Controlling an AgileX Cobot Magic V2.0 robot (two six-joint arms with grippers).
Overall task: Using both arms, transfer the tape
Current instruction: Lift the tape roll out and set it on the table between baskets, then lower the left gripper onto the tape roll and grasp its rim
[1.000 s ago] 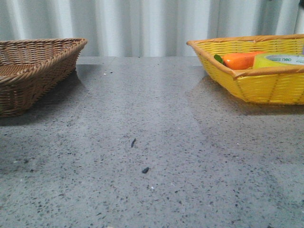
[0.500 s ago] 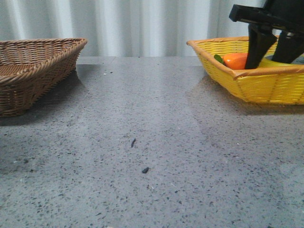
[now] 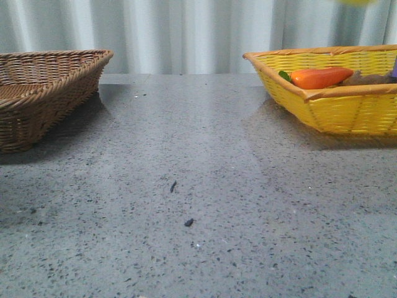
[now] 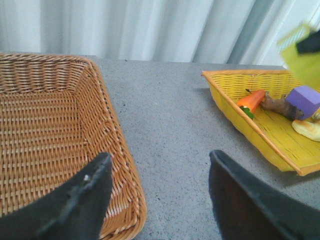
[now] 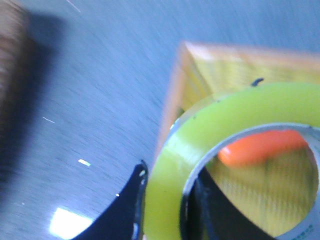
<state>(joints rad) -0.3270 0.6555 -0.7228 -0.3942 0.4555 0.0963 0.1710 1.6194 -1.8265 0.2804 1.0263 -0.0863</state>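
The yellow tape [image 5: 235, 105] with its white core is held by its wall in my right gripper [image 5: 167, 180]. One finger is outside the roll and one inside the core, and it hangs above the yellow basket [image 5: 210, 70]. In the front view only a yellow blur of the tape [image 3: 356, 2] shows at the top edge, and the right gripper is out of frame. The left wrist view shows the tape [image 4: 302, 60] high over the yellow basket [image 4: 260, 135]. My left gripper [image 4: 159, 156] is open and empty above the near corner of the brown basket [image 4: 50, 125].
The brown wicker basket [image 3: 37, 93] stands at the left of the grey table [image 3: 198, 186], the yellow basket [image 3: 347, 112] at the right. The yellow basket holds an orange carrot [image 3: 319, 77], a purple block [image 4: 304, 101] and other small items.
The tape lay in the yellow basket one second ago. The right gripper came down on it, then rose out of the front view with the tape in it.
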